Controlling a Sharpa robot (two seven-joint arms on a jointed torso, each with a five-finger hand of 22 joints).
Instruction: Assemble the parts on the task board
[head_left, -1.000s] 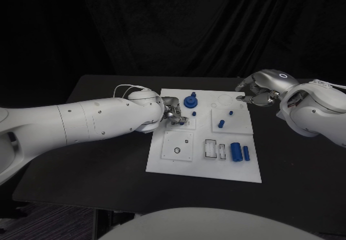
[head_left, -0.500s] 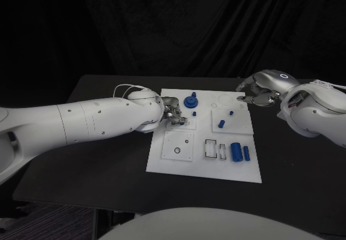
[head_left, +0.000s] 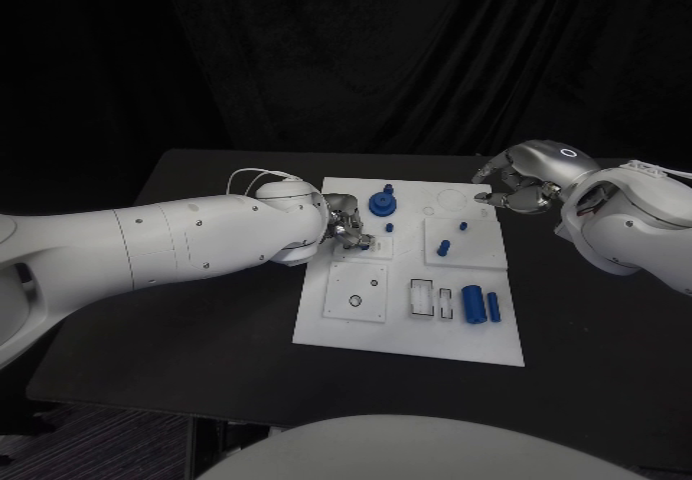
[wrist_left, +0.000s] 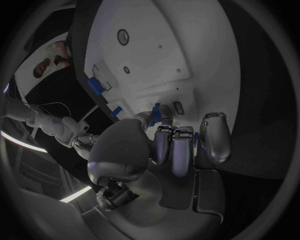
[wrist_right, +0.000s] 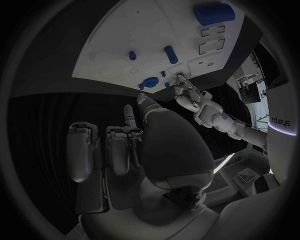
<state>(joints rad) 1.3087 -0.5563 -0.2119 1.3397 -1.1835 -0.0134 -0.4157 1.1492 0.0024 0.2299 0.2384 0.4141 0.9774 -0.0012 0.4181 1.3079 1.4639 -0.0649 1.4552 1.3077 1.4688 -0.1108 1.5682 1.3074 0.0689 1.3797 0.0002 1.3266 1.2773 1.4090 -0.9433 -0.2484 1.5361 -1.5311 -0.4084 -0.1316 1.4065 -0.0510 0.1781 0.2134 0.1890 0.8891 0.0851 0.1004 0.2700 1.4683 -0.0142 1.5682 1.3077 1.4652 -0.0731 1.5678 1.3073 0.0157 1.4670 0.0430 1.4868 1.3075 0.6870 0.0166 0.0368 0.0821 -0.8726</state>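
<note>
Hovering over the task board (head_left: 368, 330) on the desk, your left hand (head_left: 346, 226) pinches a small blue part (wrist_left: 155, 109) (judging insertion next); right hand (head_left: 515, 187) fingers curled, apparently empty.

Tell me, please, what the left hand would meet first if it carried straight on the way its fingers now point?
Probably the small blue peg just beyond the left hand, standing on the task board. Depth is unclear, so the fingers might pass above it.

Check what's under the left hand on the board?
The left hand sits over the white board's left edge. A small blue part shows at its fingertips; whether it is held, and what lies beneath the palm, is covered.
</note>
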